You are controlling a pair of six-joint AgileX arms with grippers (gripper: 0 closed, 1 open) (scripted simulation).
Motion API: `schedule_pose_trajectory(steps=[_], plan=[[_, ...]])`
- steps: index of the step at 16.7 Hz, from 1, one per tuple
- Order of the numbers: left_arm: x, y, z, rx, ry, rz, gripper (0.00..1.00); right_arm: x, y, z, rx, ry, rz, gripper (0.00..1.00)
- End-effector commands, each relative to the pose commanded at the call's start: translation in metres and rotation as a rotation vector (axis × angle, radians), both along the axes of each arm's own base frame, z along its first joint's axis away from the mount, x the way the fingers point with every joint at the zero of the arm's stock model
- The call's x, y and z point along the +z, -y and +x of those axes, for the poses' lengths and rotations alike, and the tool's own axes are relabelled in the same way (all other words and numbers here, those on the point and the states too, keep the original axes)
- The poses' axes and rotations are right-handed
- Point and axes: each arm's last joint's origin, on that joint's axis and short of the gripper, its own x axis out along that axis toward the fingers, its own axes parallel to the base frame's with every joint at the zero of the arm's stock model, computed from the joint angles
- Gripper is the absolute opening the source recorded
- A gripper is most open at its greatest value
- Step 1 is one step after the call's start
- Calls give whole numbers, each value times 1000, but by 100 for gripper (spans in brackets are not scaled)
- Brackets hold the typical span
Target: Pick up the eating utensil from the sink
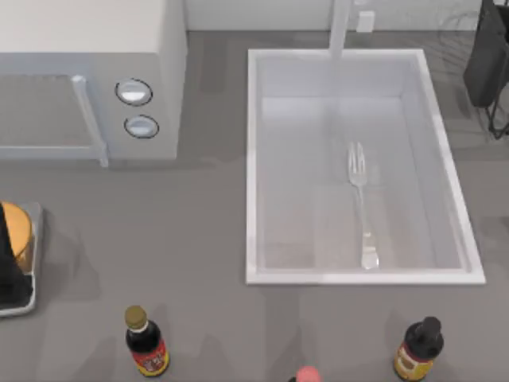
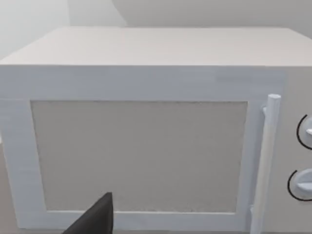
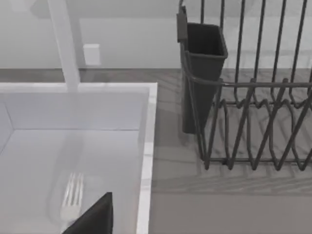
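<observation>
Slim silver metal fork (image 1: 360, 203) lies ungrasped in the large white rectangular sink (image 1: 253, 159); pickup not begun; whether either pincer is open cannot be told

Kitchen counter, sink (image 1: 254, 167), microwave (image 1: 163, 76), dish rack (image 3: 253, 122)

- Worktop (image 1: 199, 231): grey, flat.
- Sink (image 1: 251, 159): right half.
- Microwave (image 1: 87, 48): far left corner.
- Dish rack (image 3: 253, 126): far right corner.
- Two sauce bottles (image 1: 146, 342) (image 1: 418, 350): near edge.
- Tray (image 1: 24, 302): left edge.
</observation>
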Motion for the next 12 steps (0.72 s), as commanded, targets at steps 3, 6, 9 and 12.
schedule_pose_trajectory(steps=[3,6,9,12], plan=[[0,0,0,0,0,0,100,42,-8,37,22,-171,13,100],[0,0,0,0,0,0,100,73,-24,94,42,-364,25,100],[0,0,0,0,0,0,100,83,-48,162,55,-567,31,100],[0,0,0,0,0,0,100,64,-78,229,56,-773,29,100]])
